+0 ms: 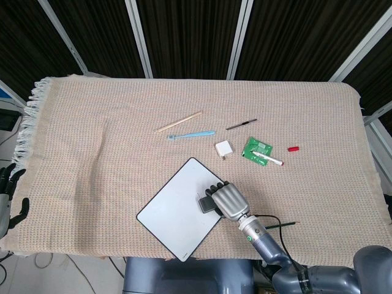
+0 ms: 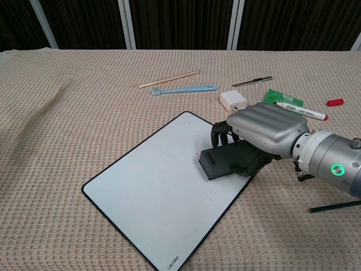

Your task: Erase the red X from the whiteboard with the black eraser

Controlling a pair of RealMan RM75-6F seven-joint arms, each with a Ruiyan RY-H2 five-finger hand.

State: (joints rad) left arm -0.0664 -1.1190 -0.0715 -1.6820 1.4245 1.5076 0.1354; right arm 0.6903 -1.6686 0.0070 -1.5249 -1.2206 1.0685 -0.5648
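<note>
The whiteboard (image 1: 173, 209) (image 2: 152, 195) lies tilted on the cloth near the table's front edge. My right hand (image 1: 228, 198) (image 2: 263, 129) holds the black eraser (image 1: 206, 203) (image 2: 221, 161) flat against the board's right edge. Only a tiny red speck (image 2: 197, 153) of marking shows just left of the eraser; the rest of the board looks white. My left hand (image 1: 8, 193) hangs off the table's left side, fingers apart, holding nothing.
Behind the board lie a white cube (image 1: 223, 149) (image 2: 233, 100), a blue toothbrush (image 1: 191, 134), a wooden stick (image 1: 179, 121), a dark pen (image 1: 241, 124), a green packet (image 1: 257, 149) with a marker (image 2: 300, 110) on it and a red cap (image 1: 293, 149). A dark pencil (image 1: 282, 226) lies at the front right.
</note>
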